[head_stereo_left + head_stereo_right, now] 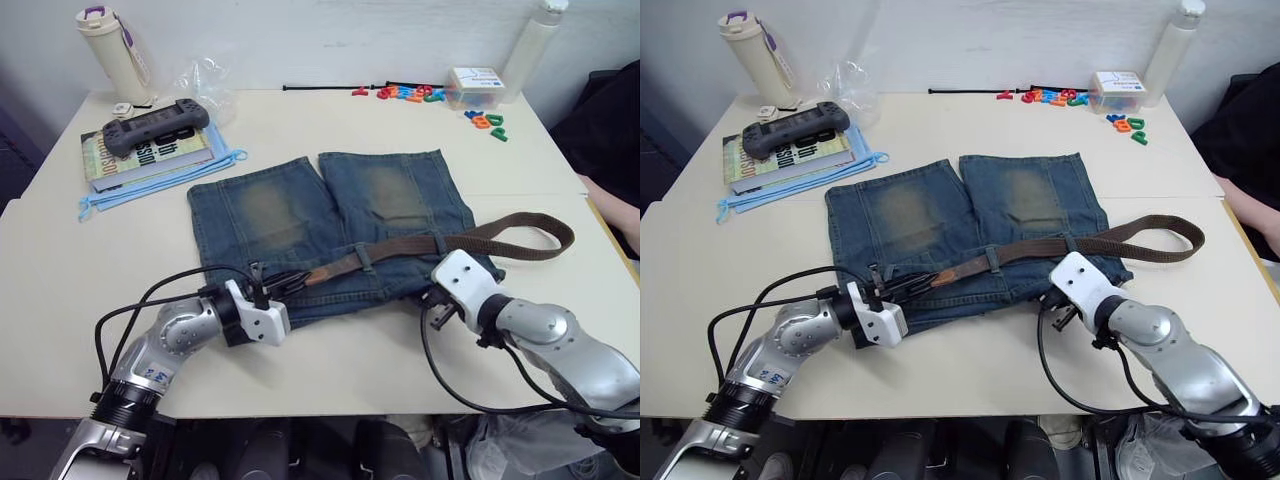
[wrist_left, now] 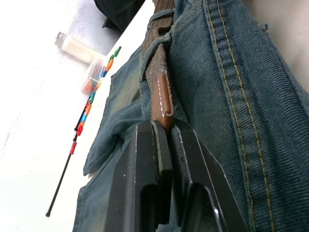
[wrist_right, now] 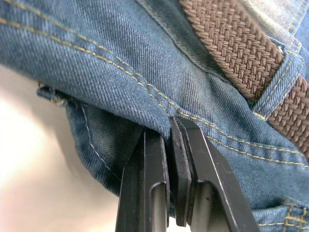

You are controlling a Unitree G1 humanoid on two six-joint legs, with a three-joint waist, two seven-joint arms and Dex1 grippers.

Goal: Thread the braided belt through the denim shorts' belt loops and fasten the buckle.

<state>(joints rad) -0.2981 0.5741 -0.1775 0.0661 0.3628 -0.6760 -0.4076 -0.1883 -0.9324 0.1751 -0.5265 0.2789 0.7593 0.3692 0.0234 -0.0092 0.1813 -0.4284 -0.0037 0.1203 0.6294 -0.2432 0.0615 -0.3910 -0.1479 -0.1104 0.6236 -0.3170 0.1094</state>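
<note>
Braided belt (image 1: 420, 243) lies across the waistband of the denim shorts (image 1: 330, 225), running from the leather tip (image 2: 161, 99) near the left gripper out past the shorts' right edge, where it curls in a loop on the bare table (image 1: 330, 370); it passes under at least two belt loops — one near the middle (image 1: 366, 257), one further right (image 1: 440, 243); buckle not made out.

Shorts lie flat near the table's centre, waistband toward the robot, legs pointing away, faded tan patches on both legs.

Left gripper (image 1: 283, 280) sits at the waistband's left part; in the left wrist view its fingers (image 2: 145, 174) are pressed together on the reddish-brown leather tip, which sticks out just past them.

Right gripper (image 1: 1052, 300) sits at the waistband's right corner; in the right wrist view its fingers (image 3: 190, 174) are closed on a fold of the denim edge, belt just beyond.

Further out: a book (image 1: 150, 152) with a dark game controller (image 1: 155, 126) on it at far left; a white bottle (image 1: 112, 50) behind; coloured plastic letters (image 1: 415, 95) and a small box (image 1: 475, 85) at the far right — a person's arm (image 1: 615, 215) at the right edge.
</note>
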